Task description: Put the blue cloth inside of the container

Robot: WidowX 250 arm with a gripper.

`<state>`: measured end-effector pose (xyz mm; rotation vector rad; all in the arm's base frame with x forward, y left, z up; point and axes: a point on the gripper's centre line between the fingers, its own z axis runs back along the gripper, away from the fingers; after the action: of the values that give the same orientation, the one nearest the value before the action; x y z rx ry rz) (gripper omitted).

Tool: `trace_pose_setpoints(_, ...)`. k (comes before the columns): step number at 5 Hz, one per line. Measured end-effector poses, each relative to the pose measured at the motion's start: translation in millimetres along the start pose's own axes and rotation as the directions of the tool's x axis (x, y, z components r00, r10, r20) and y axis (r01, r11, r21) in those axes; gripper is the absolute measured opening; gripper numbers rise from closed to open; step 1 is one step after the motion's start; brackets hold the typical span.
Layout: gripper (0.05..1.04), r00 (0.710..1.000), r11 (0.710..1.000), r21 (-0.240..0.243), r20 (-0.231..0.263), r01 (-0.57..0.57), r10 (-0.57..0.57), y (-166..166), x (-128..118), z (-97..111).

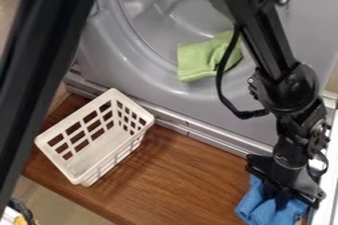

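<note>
Blue cloth (pixel 251 203): is lying bunched at the bench's right end, outside the basket, probably sitting there as the thing for picking up.
End effector (pixel 282 202): is pointing down over the blue cloth, seemingly for grasping it from above; whether it is clamping cloth or standing apart, I cannot tell.
White basket (pixel 112 155): is standing upright near the bench's left end, its open top presumably serving for a drop from above.
Green cloth (pixel 198 61): is draping over the appliance's round opening, well apart from the blue one, likely playing no part.
Bench (pixel 188 179): is showing brown wood grain and running alongside the appliance.
Grey appliance (pixel 218 128): is rising behind the bench, its rounded rim curving around the opening.
Floor (pixel 53 204): is showing pale beyond the bench's lower-left edge.
</note>
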<state>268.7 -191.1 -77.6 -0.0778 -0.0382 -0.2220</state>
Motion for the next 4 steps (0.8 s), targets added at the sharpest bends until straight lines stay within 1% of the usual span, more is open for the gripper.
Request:
trace_pose_setpoints(1, 0.088, 0.999, 1.0, 0.001, -0.033, 0.015, -0.015, 6, -23, 11)
trace_pose_setpoints(2, 0.088, 0.999, 0.998, -0.033, 0.009, 0.047, -0.046, 9, -34, 47)
trace_pose_setpoints(3, 0.088, 0.999, 0.999, -0.032, 0.047, 0.025, -0.023, 30, -47, 79)
trace_pose_setpoints(4, 0.088, 0.995, 0.998, -0.039, 0.085, -0.046, 0.049, 66, -52, 98)
